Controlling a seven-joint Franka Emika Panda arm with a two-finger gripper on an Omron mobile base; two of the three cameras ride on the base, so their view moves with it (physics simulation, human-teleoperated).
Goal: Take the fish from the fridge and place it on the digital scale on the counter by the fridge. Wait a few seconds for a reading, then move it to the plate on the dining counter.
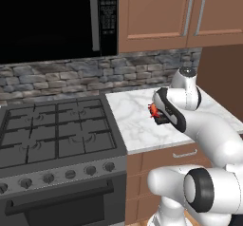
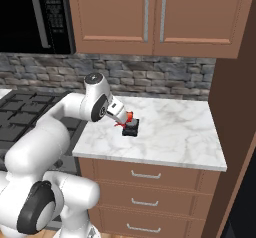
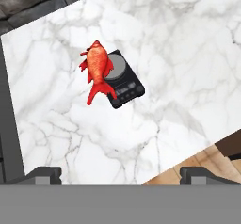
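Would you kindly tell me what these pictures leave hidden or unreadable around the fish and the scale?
- Small flat dark digital scale: its display is too small to read in the hand view.
- Left base view: the white robot arm covers part of the scale and the red-orange spiky-finned fish.
- Right base view: the arm's wrist hides part of the fish.
- Open gripper: the grey band hides all but its fingertips.

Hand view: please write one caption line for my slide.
Open gripper above the marble counter, where the fish lies partly on the digital scale.
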